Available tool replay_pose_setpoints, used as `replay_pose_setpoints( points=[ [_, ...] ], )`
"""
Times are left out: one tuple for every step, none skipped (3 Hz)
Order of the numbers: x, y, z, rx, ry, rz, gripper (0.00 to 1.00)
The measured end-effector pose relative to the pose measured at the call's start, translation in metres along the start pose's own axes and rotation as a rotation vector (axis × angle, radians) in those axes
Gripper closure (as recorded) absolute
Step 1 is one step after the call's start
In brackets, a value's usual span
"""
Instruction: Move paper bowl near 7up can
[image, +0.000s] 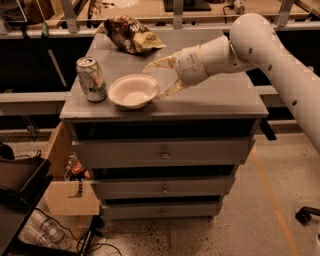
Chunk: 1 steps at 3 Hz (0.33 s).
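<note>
Grey cabinet top (215, 95): paper bowl (133, 91) just beside 7up can (91, 79), gripper (151, 80) wide-spread, possibly against its rim.

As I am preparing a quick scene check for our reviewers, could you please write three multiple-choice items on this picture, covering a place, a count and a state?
1. Where is the paper bowl?
A. beside the 7up can
B. on the floor
C. inside a drawer

2. How many drawer fronts does the cabinet show?
A. one
B. three
C. five

3. How is the tool, just right of the bowl?
A. open
B. shut on the bowl
C. shut on the can

Key: A, the bowl rests on the cabinet top just right of the can; B, three fronts with knobs; A, its fingers are spread apart.
</note>
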<state>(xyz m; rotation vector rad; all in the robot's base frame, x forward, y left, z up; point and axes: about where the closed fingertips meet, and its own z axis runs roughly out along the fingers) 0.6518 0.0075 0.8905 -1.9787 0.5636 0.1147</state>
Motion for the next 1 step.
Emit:
replay_pose_setpoints(
  points=[
    [-0.0008, 0.0001, 0.0025, -0.002, -0.004, 0.0, 0.0]
  ],
)
